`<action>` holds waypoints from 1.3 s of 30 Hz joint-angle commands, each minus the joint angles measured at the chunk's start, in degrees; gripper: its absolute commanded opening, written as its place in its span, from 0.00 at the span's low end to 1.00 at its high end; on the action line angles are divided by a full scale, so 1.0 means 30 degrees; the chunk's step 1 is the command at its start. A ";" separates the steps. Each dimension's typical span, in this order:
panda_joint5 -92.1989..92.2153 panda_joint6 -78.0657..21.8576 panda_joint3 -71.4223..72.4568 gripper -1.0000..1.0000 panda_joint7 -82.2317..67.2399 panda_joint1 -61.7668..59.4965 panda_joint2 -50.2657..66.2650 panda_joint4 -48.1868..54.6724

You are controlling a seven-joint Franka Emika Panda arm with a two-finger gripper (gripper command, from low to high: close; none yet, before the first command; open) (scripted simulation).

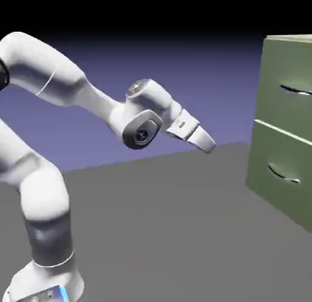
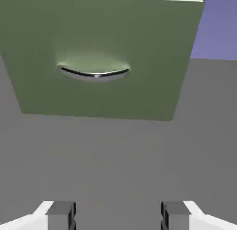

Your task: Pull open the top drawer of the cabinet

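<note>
Standing apart, seemingly above the pincer (image 2: 118,215): top drawer (image 1: 283,109).

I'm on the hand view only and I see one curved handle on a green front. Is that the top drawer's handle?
Observer: More likely the lower one's. The exterior view shows a second handle above it, on the top drawer.
Operator: Okay, and how is the arm placed, is it up against the cabinet?
Observer: No, the exterior view shows a gap between the fingers and the cabinet.
Operator: Has the top drawer been pulled out at all?
Observer: It looks shut; in the exterior view its front lines up with the lower drawer's front.
</note>
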 commanded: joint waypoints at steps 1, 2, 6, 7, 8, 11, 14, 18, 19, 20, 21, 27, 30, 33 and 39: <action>0.0832 -0.0109 0.0444 0.50 0.0155 -0.0668 -0.0274 0.0437; 0.1662 -0.0218 0.0887 0.50 0.0309 -0.1336 -0.0547 0.0873; 0.4985 -0.0654 0.2660 0.50 0.0928 -0.4005 -0.1641 0.2617; 0.5815 -0.0763 0.3103 0.50 0.1082 -0.4673 -0.1915 0.3053; 0.6646 -0.0872 0.3546 0.50 0.1237 -0.5340 -0.2188 0.3489; 0.9138 -0.1199 0.4876 0.50 0.1700 -0.7342 -0.3009 0.4797; 1.1629 -0.1526 0.6205 0.50 0.2164 -0.9344 -0.3829 0.6105; 1.4952 -0.1962 0.7978 0.50 0.2782 -1.2014 -0.4924 0.7850; 1.5782 -0.2071 0.8421 0.50 0.2937 -1.2681 -0.5197 0.8286; 1.6613 -0.2180 0.8864 0.50 0.3091 -1.3349 -0.5471 0.8722; 1.7443 -0.2289 0.9307 0.50 0.3246 -1.4016 -0.5744 0.9158; 2.2427 -0.2943 1.1966 0.50 0.4173 -1.8021 -0.7385 1.1774; 2.4919 -0.3270 1.3296 0.50 0.4637 -2.0023 -0.8206 1.3082; 2.7411 -0.3597 1.4626 0.50 0.5100 -2.2025 -0.9026 1.4391; 3.2394 -0.4251 1.7285 0.50 0.6028 -2.6030 -1.0667 1.7007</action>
